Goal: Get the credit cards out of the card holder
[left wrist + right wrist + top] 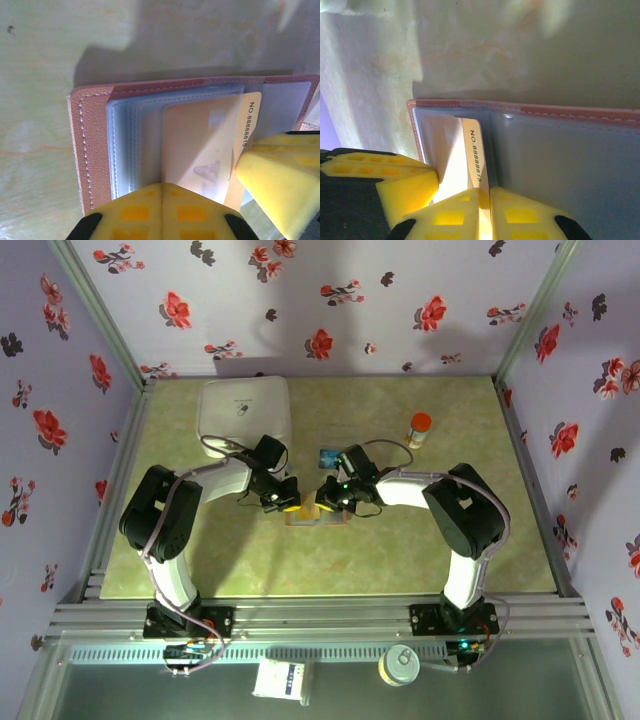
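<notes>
Green worktop (420, 560) carried a white box (244, 412) at its far-left corner. The card holder (92, 145) lay open and flat about mid-worktop, under both grippers. An orange-capped bottle (419, 428) stood near the far edge, right of centre. A blue card (326, 457) lay loose just beyond the holder. A yellow card (200, 145) stuck halfway out of a clear sleeve. Right gripper (485, 205) was closing on that card's edge. Left gripper (161, 200) had its fingers closed together over the holder's far part, beside the card.

Tan card holder (92, 150) open flat, grey-blue inside up; yellow-orange credit card (200, 140) partly out of it
</notes>
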